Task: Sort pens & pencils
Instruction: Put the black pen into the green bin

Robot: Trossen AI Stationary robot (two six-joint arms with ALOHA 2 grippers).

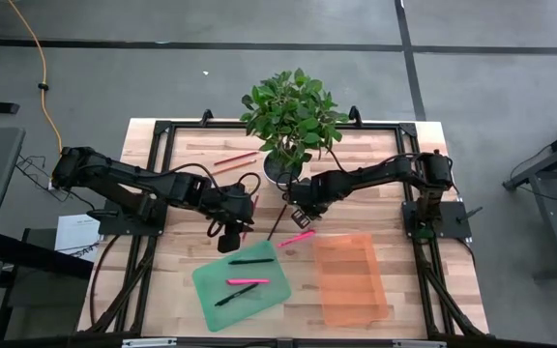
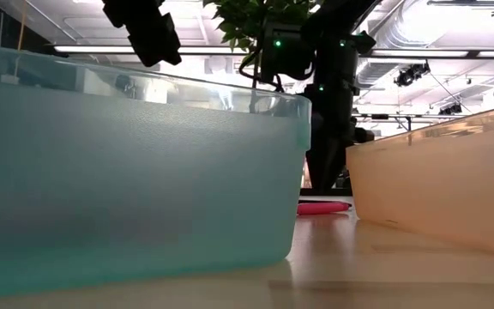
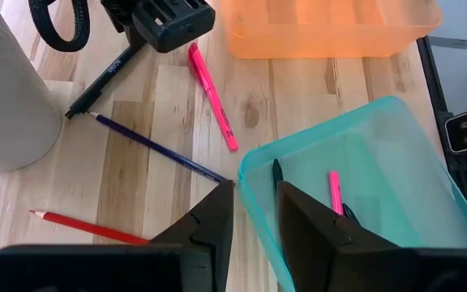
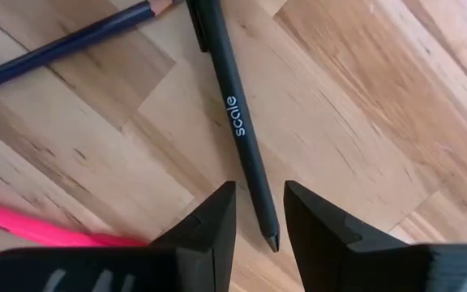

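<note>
Pens and pencils lie on a wooden table (image 1: 162, 155), some in a tray and some loose. At the far left of the middle, a red and an orange pencil lie side by side near the plant pot (image 1: 280, 169). The left gripper (image 1: 228, 238) hangs just beyond the far edge of the green tray (image 1: 209, 288). Its jaws are spread a little and hold nothing. In the left wrist view its fingers (image 3: 209, 223) point down beside the tray's corner, with a red pencil (image 3: 87, 227) and a dark blue pencil (image 3: 159, 149) lying on the wood close by.

In the green tray lie three pens: a black pen (image 1: 251, 260) at the far side, a pink pen (image 1: 248, 281) in the middle and another black pen (image 1: 235, 295) on the near side.

Just beyond the tray, in the middle of the table, a loose black pen (image 4: 237, 122) lies on the wood with the word "scale" on it. The right gripper (image 1: 301, 215) is low over this pen. Its jaws are spread a little, with the pen's tip between the fingers (image 4: 209, 223), but they are not pinching it. A loose pink pen (image 1: 298, 237) lies just near of that gripper, beside the orange tray (image 1: 351, 278).

The orange tray sits on the right
</note>
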